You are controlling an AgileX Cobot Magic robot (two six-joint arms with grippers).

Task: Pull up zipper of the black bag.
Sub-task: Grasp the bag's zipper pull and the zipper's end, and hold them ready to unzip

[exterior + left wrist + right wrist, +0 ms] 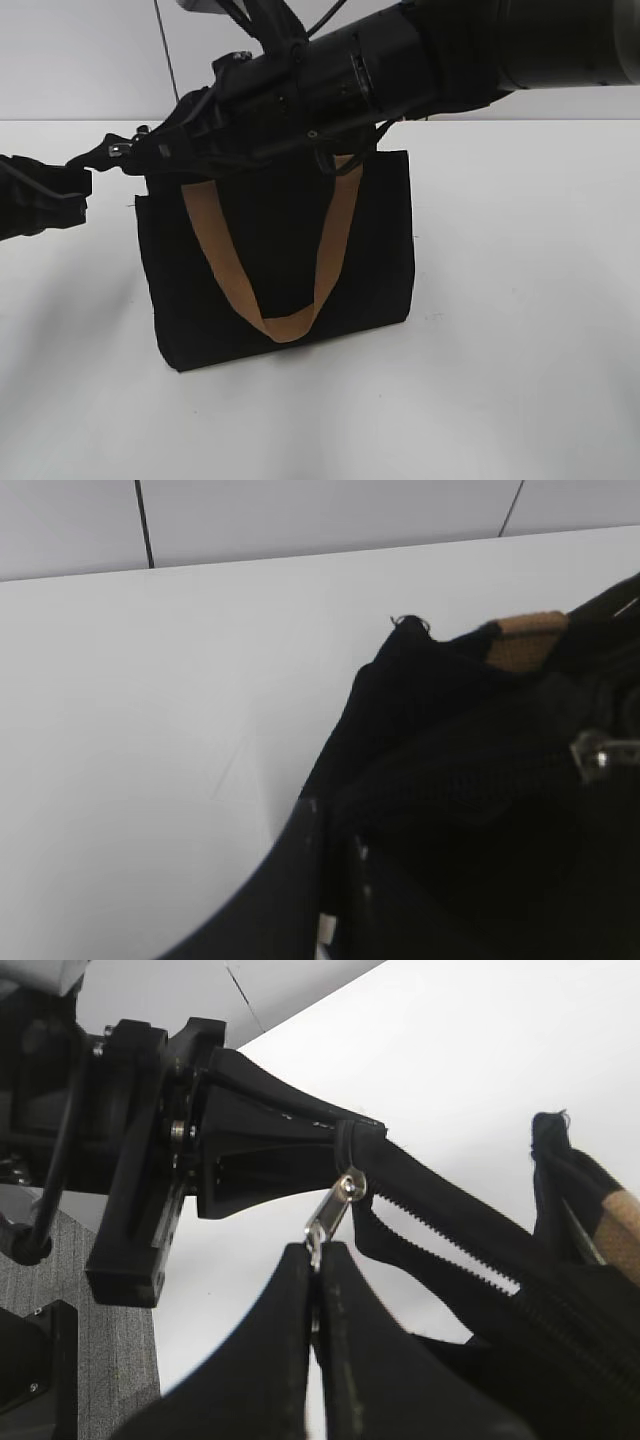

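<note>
The black bag (pixel 370 250) stands upright on the white table, a tan strap (pixel 332 245) hanging down its front. My right gripper (pixel 317 1252) reaches across the bag's top to its left end and is shut on the zipper's silver pull tab (pixel 338 1200). The slider sits at the very end of the zipper line, and the teeth (pixel 440 1222) behind it are parted. My left gripper (pixel 300 1135) is shut on the bag's fabric end beside the slider. In the exterior view the left gripper (pixel 85 182) is at the bag's top left corner. The pull tab also shows in the left wrist view (pixel 600 750).
The white table (pixel 520 380) runs around the bag. The right arm (pixel 400 70) lies over the bag's top edge and hides it. A grey floor patch and the left arm's mount (pixel 6 1358) show at the left of the right wrist view.
</note>
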